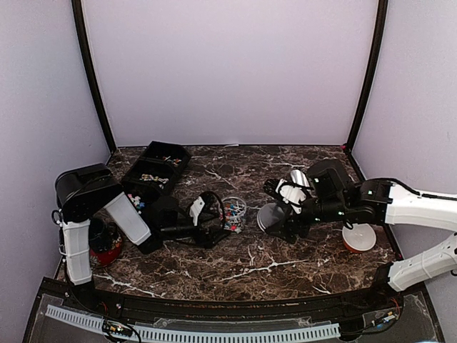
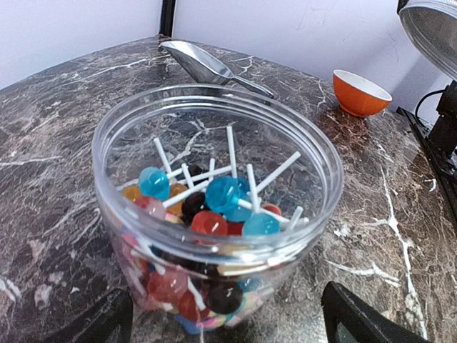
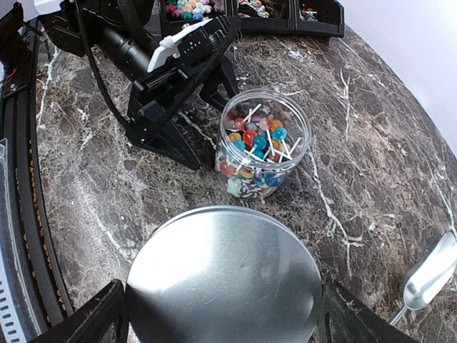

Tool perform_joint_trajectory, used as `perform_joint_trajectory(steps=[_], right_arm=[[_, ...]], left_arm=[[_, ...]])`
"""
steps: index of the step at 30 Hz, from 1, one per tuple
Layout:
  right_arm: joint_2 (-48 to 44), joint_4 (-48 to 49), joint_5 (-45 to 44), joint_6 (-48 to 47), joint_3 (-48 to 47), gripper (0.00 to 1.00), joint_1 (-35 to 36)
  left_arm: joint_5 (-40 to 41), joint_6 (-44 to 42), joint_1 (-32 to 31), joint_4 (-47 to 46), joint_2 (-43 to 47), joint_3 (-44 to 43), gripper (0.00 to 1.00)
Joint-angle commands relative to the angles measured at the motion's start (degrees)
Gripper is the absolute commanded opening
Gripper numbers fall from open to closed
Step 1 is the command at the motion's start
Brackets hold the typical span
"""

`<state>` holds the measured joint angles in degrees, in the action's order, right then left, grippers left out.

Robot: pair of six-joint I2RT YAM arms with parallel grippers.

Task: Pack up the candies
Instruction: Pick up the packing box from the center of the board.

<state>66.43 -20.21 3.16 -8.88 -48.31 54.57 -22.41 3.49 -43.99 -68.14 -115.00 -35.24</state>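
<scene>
The left gripper (image 2: 227, 321) has its black fingers (image 2: 364, 314) at the bottom corners of the left wrist view. They are spread apart, with marble table (image 2: 57, 186) showing between the right-hand one and the clear jar (image 2: 314, 136). The jar stands upright between and just ahead of them, lidless. The candies (image 2: 221, 196), ball lollipops on white sticks in blue, red, orange and pink, fill its lower half. Behind it lies a metal scoop (image 2: 203, 64), and farther right an orange bowl (image 2: 360, 93).

In the right wrist view, the right gripper (image 3: 225, 321) is clamped on a round metal lid (image 3: 225, 275) at the bottom centre. The jar is beyond it, and a black tray (image 3: 282, 27) with more sweets lies along the top edge.
</scene>
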Motion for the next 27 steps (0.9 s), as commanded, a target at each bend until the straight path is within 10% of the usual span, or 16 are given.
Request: perform_joint_trajectory(steps=[1,27], right_arm=[[-1.6,-1.2,-1.2,0.4,-1.3,0.86,-0.7],[1.3,-5.8,-2.9,-1.6,-8.8,0.88,-1.5]], left_arm=[[-2.2,-4.9,0.1,-2.6,-2.0,-2.9,0.94],[-11.4,-6.6,0.1,-5.4,-14.0,-13.2,0.82]])
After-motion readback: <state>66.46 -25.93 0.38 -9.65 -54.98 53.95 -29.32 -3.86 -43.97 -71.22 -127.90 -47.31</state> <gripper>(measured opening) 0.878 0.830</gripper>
